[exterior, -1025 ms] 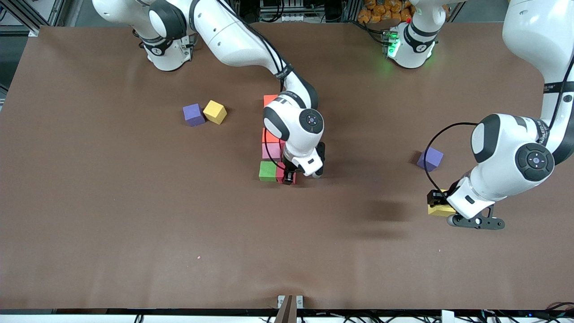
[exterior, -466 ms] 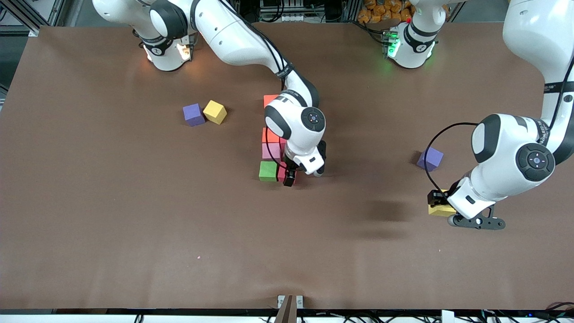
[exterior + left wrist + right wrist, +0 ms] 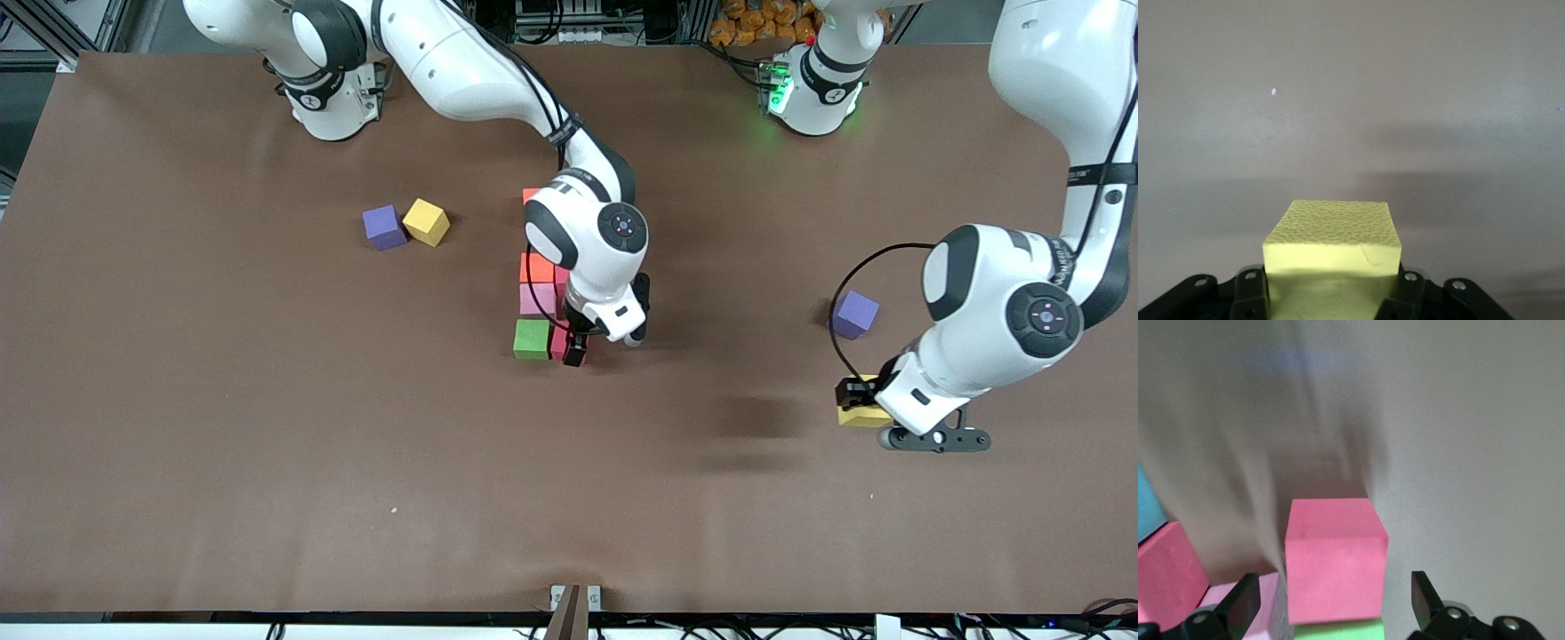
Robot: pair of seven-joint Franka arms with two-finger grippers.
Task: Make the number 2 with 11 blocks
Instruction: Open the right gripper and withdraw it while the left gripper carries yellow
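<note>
This is a robotics lab. Two white industrial arms are bolted by their round bases to a wide counter [image 3: 222, 427] covered in plain brown matting, and the left arm's base [image 3: 813, 84] glows with a green status light. Aluminium framing [image 3: 53, 31] and bundled black cables [image 3: 569, 18] run along the counter's edge beside the bases, and a cable loops along the left arm toward its wrist. A small metal bracket [image 3: 574, 597] is fixed to the counter's camera-side edge. Small foam cubes in bright colours lie about as test pieces, with nothing domestic or commercial in sight.
</note>
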